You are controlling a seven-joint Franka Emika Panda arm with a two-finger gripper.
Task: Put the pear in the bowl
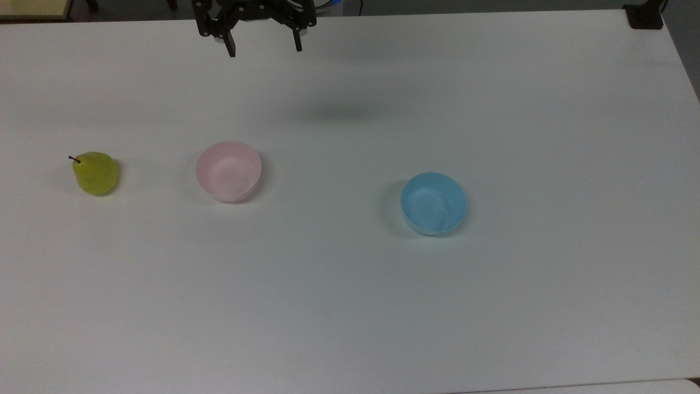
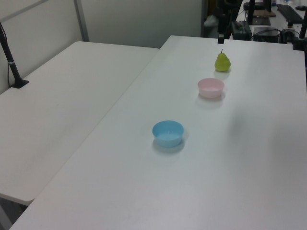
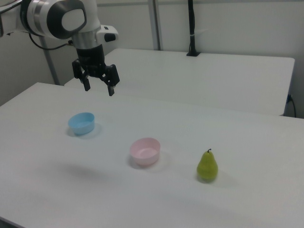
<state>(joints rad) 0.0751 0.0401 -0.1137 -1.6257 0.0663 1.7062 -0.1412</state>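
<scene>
In the top view the claw (image 1: 264,48) hangs wide open and empty near the table's (image 1: 350,306) far edge; the pear (image 1: 96,173) stands left of the pink bowl (image 1: 228,171), apart from it; the blue bowl (image 1: 434,203) sits further right.

In the left view the pear (image 2: 222,62) stands beyond the pink bowl (image 2: 210,87); the blue bowl (image 2: 168,132) is nearest.

In the right view the claw (image 3: 98,88) hovers high above the table, fingers spread; the pear (image 3: 207,165) stands upright right of the pink bowl (image 3: 145,151).

Smooth plastic bowl (image 1: 228,171); matt white table (image 1: 350,306).
</scene>
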